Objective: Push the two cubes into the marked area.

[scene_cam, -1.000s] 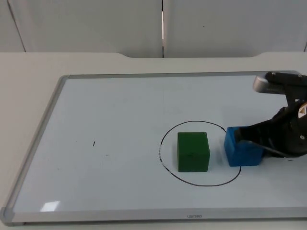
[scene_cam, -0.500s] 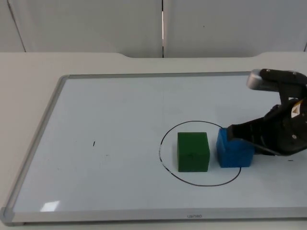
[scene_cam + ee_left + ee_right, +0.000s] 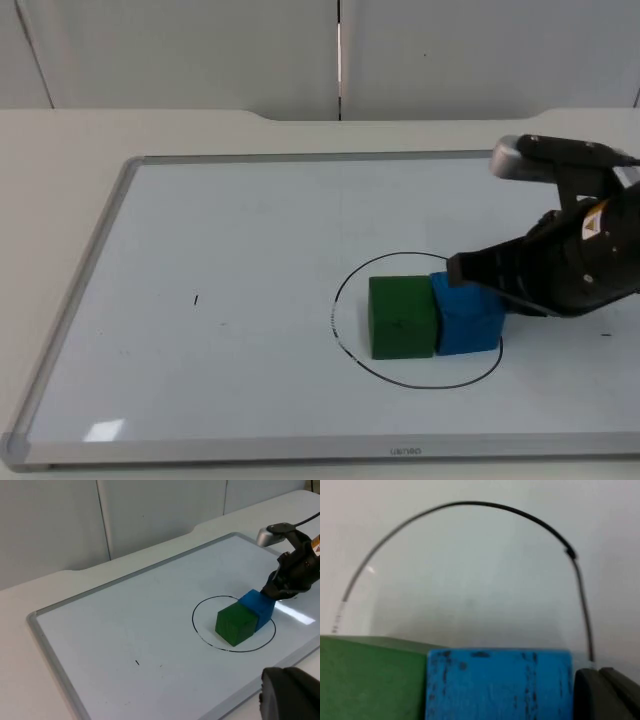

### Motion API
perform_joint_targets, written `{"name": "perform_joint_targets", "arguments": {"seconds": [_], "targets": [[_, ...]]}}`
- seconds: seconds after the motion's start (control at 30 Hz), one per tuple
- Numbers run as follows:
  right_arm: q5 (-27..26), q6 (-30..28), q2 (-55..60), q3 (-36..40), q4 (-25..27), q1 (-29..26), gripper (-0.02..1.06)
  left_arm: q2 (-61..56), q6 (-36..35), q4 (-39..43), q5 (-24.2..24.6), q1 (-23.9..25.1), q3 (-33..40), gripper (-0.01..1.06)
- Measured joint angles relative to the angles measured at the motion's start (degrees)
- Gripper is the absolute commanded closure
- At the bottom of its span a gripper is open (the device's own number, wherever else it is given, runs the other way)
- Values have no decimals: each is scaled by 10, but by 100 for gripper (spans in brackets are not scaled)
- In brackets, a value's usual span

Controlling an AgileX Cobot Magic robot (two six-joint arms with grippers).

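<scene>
A black circle line (image 3: 420,384) is drawn on the whiteboard (image 3: 300,453). Inside it stand a green cube (image 3: 402,317) and a blue cube (image 3: 467,318), side by side and touching, the blue one to the right. My right gripper (image 3: 458,270) is shut and presses against the blue cube's right side. The right wrist view has the blue cube (image 3: 497,685) close up beside the green cube (image 3: 370,680), the right gripper (image 3: 605,692) at the blue cube's edge and the circle line (image 3: 470,503) beyond. My left gripper (image 3: 290,695) waits far from the cubes.
The whiteboard's metal frame (image 3: 150,567) lies on the white table, with the grey partition wall behind it. A small black mark (image 3: 196,299) sits on the board's left half. The board's left and far parts hold nothing else.
My right gripper moved left and pushed the blue cube from the circle's right edge into the circle, up against the green cube. The green cube stayed almost still.
</scene>
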Motion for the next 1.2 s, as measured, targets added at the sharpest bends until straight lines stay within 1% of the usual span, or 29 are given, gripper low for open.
{"name": "perform_joint_targets", "arguments": {"seconds": [0.23, 0.4, 0.5, 0.53, 0.6, 0.7, 0.73, 0.87, 0.9, 1.07, 1.1, 1.2], "targets": [[8, 2, 0, -13, 0, 7, 104, 0, 0, 0, 0, 0, 0, 105], [24, -6, 0, -14, -2, 7, 104, 0, 0, 0, 0, 0, 0, 105], [50, -19, -3, -14, -6, 5, 104, 0, 0, 0, 0, 0, 0, 105], [50, -19, -3, -14, -6, 5, 104, 0, 0, 0, 0, 0, 0, 105], [74, -26, -17, -14, -21, -5, 104, 0, 0, 0, 0, 0, 0, 105], [105, -27, -72, -14, -58, -19, 104, 0, 0, 0, 0, 0, 0, 105], [105, -27, -72, -14, -58, -19, 104, 0, 0, 0, 0, 0, 0, 105], [146, -28, -192, -14, -105, -25, 104, 0, 0, 0, 0, 0, 0, 105], [146, -28, -192, -14, -105, -25, 104, 0, 0, 0, 0, 0, 0, 105], [199, -34, -374, -14, -139, -25, 104, 0, 0, 0, 0, 0, 0, 105], [199, -34, -374, -14, -139, -25, 104, 0, 0, 0, 0, 0, 0, 105], [235, -35, -474, -14, -151, -25, 104, 0, 0, 0, 0, 0, 0, 105]]}}
